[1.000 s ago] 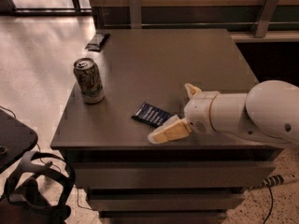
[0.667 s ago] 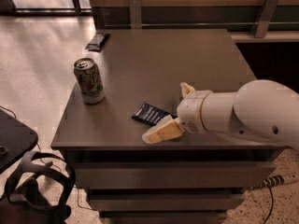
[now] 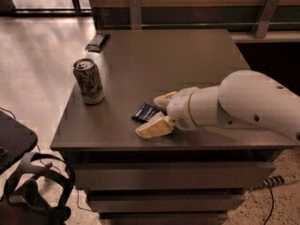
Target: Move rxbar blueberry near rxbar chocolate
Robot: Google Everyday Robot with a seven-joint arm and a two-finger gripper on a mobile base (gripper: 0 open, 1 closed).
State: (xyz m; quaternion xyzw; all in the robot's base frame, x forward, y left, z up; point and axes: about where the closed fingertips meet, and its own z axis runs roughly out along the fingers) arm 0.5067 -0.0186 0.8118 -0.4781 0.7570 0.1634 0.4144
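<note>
The rxbar blueberry (image 3: 145,111), a flat dark blue wrapper with pale print, lies on the grey table near its front edge. My gripper (image 3: 157,113) reaches in from the right, low over the table. Its two cream fingers stand apart, one behind the bar and one in front of it (image 3: 153,128), and the bar's right end lies between them. The rxbar chocolate (image 3: 97,41), a dull black-brown wrapper, lies flat at the table's far left corner, well away from the gripper.
An upright drink can (image 3: 88,81) stands near the table's left edge, left of the blue bar. The table (image 3: 187,64) has drawers below its front edge. A black headset (image 3: 33,191) and cables lie on the floor at lower left.
My gripper and arm have moved left along the front of the table, bringing the fingers around the right end of the blue bar. The bar, the can and the black-brown bar have not moved.
</note>
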